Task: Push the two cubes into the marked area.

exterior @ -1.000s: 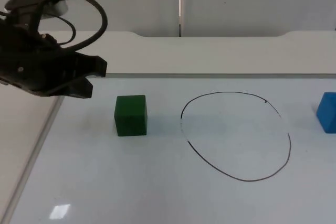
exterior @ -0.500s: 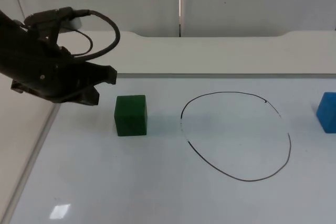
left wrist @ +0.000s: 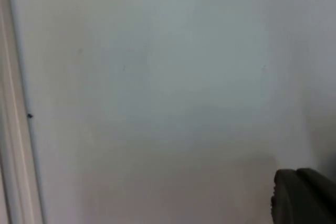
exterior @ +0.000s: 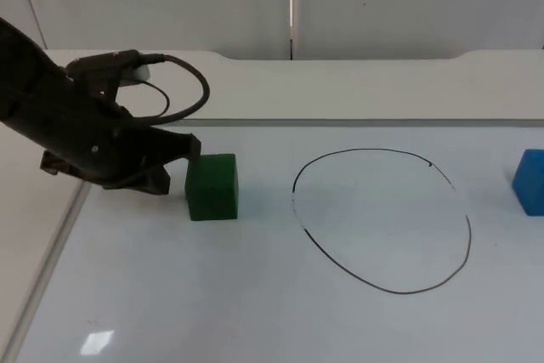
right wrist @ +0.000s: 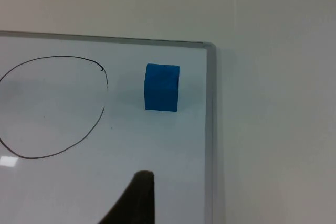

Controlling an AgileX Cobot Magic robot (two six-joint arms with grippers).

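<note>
A green cube (exterior: 212, 186) stands on the white table, left of the marked area (exterior: 382, 220), a thin black oval outline. My left gripper (exterior: 176, 166) is low over the table and right against the cube's left face. It is closed, with nothing between its fingers. The left wrist view has bare table and two fingertips (left wrist: 304, 199). A blue cube (exterior: 530, 181) sits at the table's right edge, right of the oval. In the right wrist view the blue cube (right wrist: 161, 87) lies beside the oval (right wrist: 52, 106), ahead of my right gripper (right wrist: 137, 198), which waits apart from it.
The raised rim of the board (exterior: 51, 248) runs along the left side, with a white ledge behind (exterior: 340, 82). In the right wrist view the board's right rim (right wrist: 209, 129) passes close to the blue cube.
My left gripper has moved down and to the right, from well left of the green cube to right against its left face. Neither cube has visibly moved.
</note>
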